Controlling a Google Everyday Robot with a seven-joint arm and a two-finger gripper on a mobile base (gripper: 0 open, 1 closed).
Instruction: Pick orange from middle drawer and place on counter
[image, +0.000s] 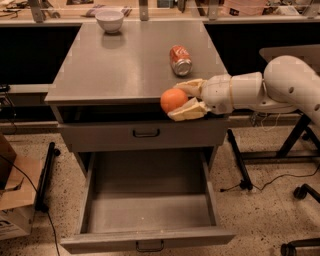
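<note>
The orange (173, 100) is a small round fruit held between the two pale fingers of my gripper (181, 101). My white arm reaches in from the right. The gripper holds the orange at the front right edge of the counter (115, 62), the flat grey top of the cabinet, about level with its rim. The middle drawer (147, 212) is pulled wide open at the bottom of the cabinet and shows a bare grey tray with a small dark handle on its front.
A red soda can (180, 60) lies on its side on the counter just behind the gripper. A white bowl (109, 20) stands at the counter's back. A shut drawer front with a handle (146, 133) is under the counter. A cardboard box (12, 200) stands at the left.
</note>
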